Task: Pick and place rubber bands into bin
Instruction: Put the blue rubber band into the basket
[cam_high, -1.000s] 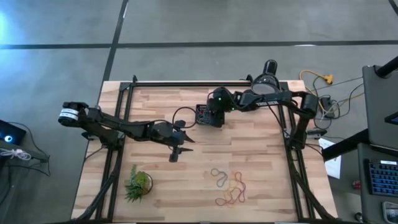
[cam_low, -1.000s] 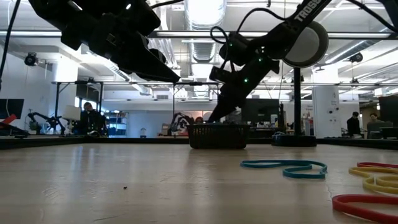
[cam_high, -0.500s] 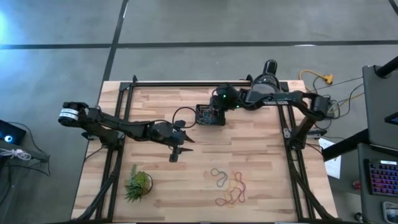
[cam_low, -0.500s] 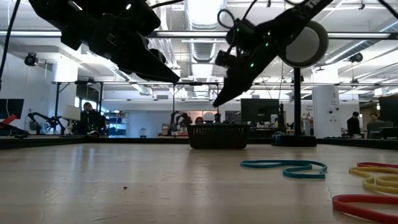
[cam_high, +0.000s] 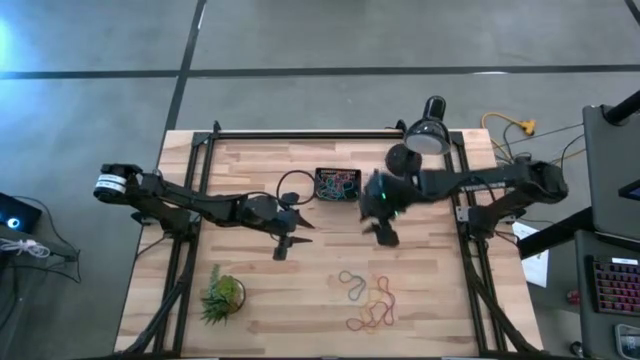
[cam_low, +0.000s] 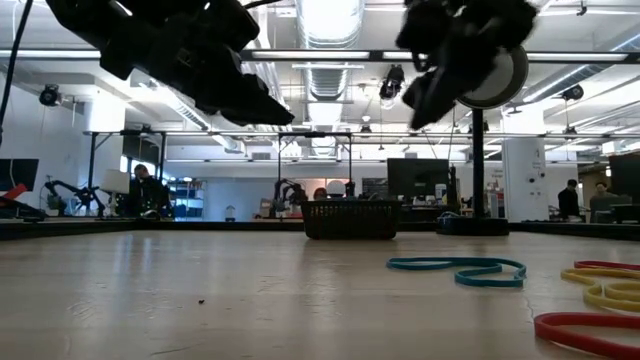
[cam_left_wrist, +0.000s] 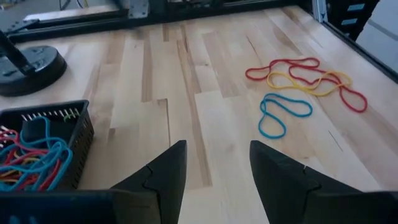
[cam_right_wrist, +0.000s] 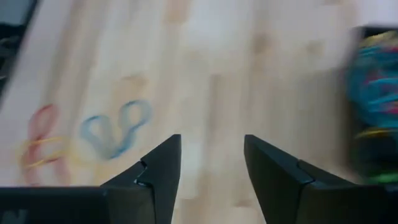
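The black bin (cam_high: 337, 184) stands at the table's far middle with several coloured rubber bands inside (cam_left_wrist: 31, 163). More rubber bands lie flat on the wood near the front: a blue one (cam_high: 350, 286) (cam_left_wrist: 280, 115) (cam_low: 457, 270), and red and yellow ones (cam_high: 378, 312) (cam_left_wrist: 305, 74). My right gripper (cam_high: 385, 235) (cam_right_wrist: 211, 155) hangs open in the air between the bin and those loose bands, with nothing between its fingers. Left of the bin, my left gripper (cam_high: 280, 250) (cam_left_wrist: 214, 168) stays open above the table, also with nothing in it.
A black desk lamp (cam_high: 430, 130) stands at the far right corner, its round base (cam_left_wrist: 25, 65) near the bin. A spiky green plant (cam_high: 222, 297) sits near the front left. Black frame rails (cam_high: 195, 170) run along the table's sides. Bare wood lies between bin and loose bands.
My right gripper has risen from the bin and swung toward the table's near edge and right, tipping more steeply downward, now over the wood between bin and loose bands. The left arm has kept still.
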